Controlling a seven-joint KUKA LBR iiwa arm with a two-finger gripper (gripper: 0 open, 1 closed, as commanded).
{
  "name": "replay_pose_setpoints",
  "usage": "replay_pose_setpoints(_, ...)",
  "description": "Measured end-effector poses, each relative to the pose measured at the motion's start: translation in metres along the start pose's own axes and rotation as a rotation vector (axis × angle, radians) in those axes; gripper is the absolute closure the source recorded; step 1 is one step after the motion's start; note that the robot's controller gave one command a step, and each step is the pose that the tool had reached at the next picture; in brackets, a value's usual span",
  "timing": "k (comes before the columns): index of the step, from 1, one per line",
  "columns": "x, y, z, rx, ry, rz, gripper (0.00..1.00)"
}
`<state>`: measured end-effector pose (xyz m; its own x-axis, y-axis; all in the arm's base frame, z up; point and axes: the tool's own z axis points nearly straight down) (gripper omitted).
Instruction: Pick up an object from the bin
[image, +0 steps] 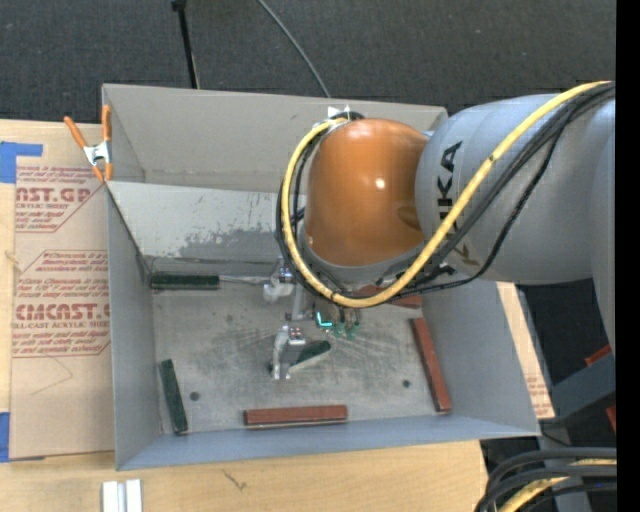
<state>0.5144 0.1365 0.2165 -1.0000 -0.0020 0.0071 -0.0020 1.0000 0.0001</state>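
My gripper (287, 358) hangs low over the middle of the bin floor, under the orange wrist cover. A short dark green piece (316, 350) lies right against its tip, sticking out to the right; I cannot see whether it is gripped. A red-brown bar (295, 415) lies flat along the front wall, just below the gripper.
A dark green bar (184, 282) lies at the back left by the sloping wall, and another dark green bar (173, 396) lies along the left wall. A red-brown bar (430, 364) lies along the right wall. The arm covers the bin's back right.
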Motion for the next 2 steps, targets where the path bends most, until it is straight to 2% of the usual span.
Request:
replay_pose_setpoints(1,-0.002,-0.001,-0.004,-0.001,-0.008,0.001,0.00)
replay_pose_setpoints(2,-0.013,-0.031,0.027,-0.001,-0.012,-0.057,0.00)
